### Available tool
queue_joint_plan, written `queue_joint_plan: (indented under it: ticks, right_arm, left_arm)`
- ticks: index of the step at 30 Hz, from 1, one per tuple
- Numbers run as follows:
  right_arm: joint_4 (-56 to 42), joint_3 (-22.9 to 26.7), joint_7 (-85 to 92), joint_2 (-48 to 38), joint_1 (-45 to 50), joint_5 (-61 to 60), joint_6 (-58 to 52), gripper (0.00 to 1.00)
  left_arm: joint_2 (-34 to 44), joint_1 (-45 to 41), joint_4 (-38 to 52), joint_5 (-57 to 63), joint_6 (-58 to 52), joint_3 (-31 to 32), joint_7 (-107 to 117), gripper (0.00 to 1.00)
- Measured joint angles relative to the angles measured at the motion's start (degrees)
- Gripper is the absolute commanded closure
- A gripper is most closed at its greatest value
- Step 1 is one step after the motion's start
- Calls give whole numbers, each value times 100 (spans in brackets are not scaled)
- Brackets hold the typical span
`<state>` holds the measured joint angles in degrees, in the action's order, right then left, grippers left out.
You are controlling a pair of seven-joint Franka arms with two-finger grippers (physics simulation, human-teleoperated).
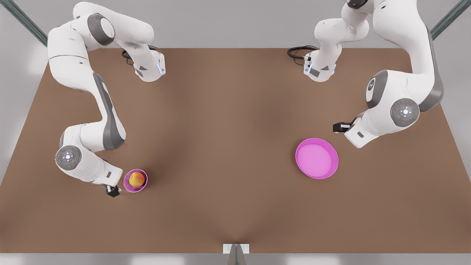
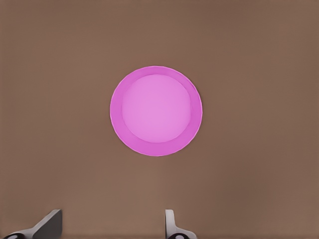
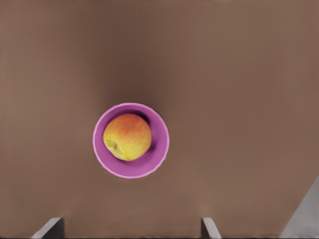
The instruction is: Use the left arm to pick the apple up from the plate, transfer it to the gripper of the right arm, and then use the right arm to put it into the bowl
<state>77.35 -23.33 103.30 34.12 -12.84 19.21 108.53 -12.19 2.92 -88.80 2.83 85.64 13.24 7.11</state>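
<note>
While the apple (image 1: 137,179) sits inside the small deep bowl (image 1: 127,187), the wide plate (image 1: 333,167) lies bare, well apart. By my reading the placing is done. The right gripper (image 1: 113,191) hangs just beside the bowl, fingertips (image 3: 50,226) spread, holding nothing. The left gripper (image 1: 340,127) waits near the plate, fingertips (image 2: 50,221) likewise spread. Only pulling clear remains.

Soft, even light from above falls on the brown table (image 1: 228,154). Shadows are faint and diffuse, darker through the table's middle and toward its near edge. No glare shows. Everything renders somewhat soft, with slightly blurred edges.
</note>
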Motion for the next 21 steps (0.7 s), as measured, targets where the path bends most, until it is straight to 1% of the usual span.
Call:
queue_joint_plan:
  ticks: [2,3,4,6,7,9,11,15,21]
  right_arm:
    - [-20,671,-1043,-328,416,-251,-601,0]
    - [-2,1073,-1553,-560,643,-440,-878,0]
    - [32,1353,-2036,-860,817,-622,-1137,0]
    - [238,1800,-2940,-1613,1143,-1027,-1583,0]
    - [352,1947,-3361,-1916,1257,-1198,-1769,0]
    - [584,2072,-4145,-2353,1345,-1452,-2068,0]
    - [715,2153,-4847,-2546,1384,-1615,-2284,0]
    - [803,2193,-6040,-2618,1334,-1760,-2550,0]
    - [779,2095,-7399,-2570,1043,-1798,-2725,0]
  left_arm:
    - [0,-2,0,2,0,0,8,0]
    - [0,-3,0,3,-1,0,12,0]
    - [0,-2,0,3,-2,0,16,0]
    - [6,-2,5,7,-4,0,22,0]
    - [7,-2,7,8,-6,0,25,0]
    - [11,-2,11,10,-9,0,31,0]
    - [9,-2,26,11,-12,0,35,0]
    - [9,1,35,12,-15,0,42,0]
    - [9,-3,36,12,-17,1,50,0]
